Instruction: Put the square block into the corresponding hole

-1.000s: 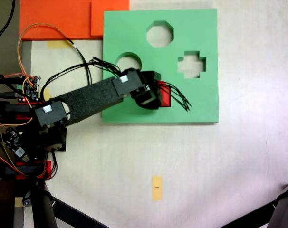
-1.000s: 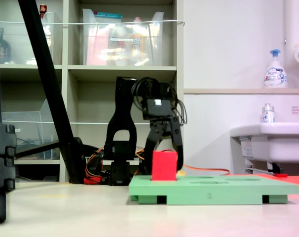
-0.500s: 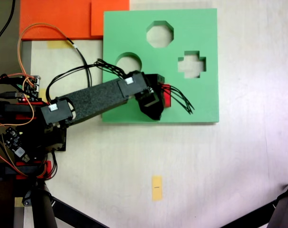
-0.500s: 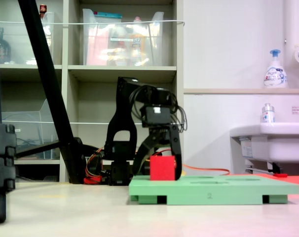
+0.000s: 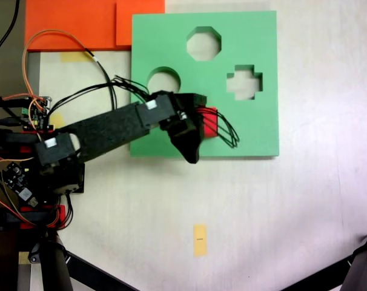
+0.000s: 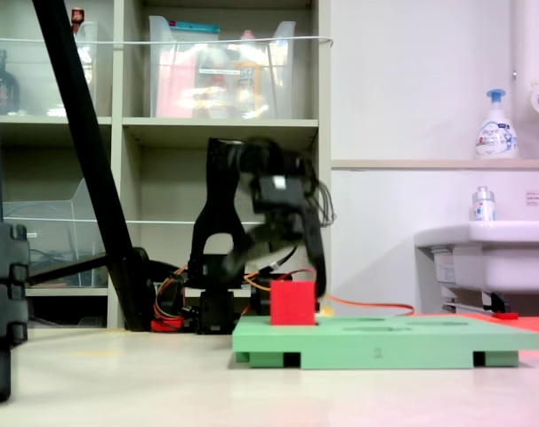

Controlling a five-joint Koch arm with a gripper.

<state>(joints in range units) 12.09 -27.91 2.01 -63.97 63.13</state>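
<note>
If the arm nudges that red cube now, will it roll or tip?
The cube probably won't roll: its faces are flat. It looks partly sunk in the green board, so tipping seems unlikely. It may be light, likely foam, though that's unclear.

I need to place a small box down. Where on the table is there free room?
Free: the pale table on the first exterior view's right of the green board, and below it around the yellow tape strip. Crowded: the first exterior view's left, with the arm's base and wires.

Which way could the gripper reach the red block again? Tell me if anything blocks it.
Probably from above: the gripper, open, hangs right over the red block, which stands seated in the green board. Nothing shows between them.
</note>
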